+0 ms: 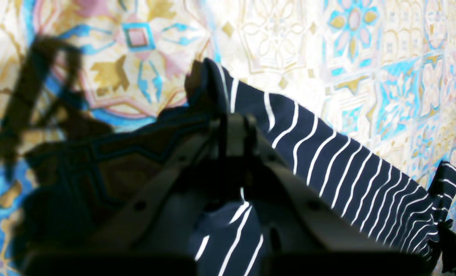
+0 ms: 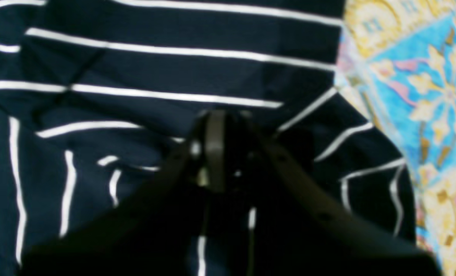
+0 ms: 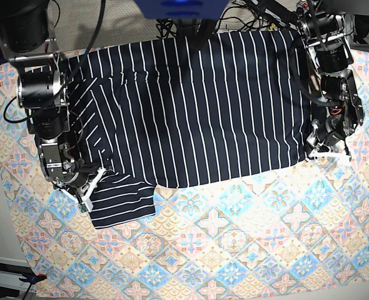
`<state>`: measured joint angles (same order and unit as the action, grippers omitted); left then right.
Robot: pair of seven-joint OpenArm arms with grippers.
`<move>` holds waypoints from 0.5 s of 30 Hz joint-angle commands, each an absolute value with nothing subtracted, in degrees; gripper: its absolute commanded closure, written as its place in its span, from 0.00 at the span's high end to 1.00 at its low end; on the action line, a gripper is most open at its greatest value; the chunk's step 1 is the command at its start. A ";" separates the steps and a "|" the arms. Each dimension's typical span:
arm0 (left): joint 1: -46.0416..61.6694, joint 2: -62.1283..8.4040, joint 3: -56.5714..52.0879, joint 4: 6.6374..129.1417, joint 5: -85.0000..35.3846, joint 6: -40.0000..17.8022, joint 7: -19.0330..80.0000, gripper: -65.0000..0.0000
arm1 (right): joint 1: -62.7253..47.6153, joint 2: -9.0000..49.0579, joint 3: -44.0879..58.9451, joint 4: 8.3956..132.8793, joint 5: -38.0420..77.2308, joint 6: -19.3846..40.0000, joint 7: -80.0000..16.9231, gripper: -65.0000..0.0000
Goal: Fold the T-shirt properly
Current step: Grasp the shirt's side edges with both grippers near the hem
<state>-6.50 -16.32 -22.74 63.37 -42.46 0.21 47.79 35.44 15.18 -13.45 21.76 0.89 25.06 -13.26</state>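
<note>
Gripping stage of first fold: T-shirt (image 3: 197, 106) lies spread across tablecloth (image 3: 234, 250), twelve o'clock half. Right gripper (image 3: 89, 187) closing on sleeve at eight o'clock; left gripper (image 3: 325, 147) clamps hem corner at three o'clock. Next likely needs both lifting together.

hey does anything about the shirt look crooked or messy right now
Mostly flat, but the T-shirt is uneven at one end: in the base view the sleeve at lower left sticks out past the body's edge, with stripes running at a different angle and some rumpling nearby. The right gripper is closing on that sleeve; the left gripper pinches the opposite corner.
</note>
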 commanded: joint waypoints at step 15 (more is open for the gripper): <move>-7.52 -17.27 -22.99 64.40 -43.12 -0.13 47.16 0.00 | 30.11 17.89 1.19 43.65 1.54 29.32 -23.87 0.01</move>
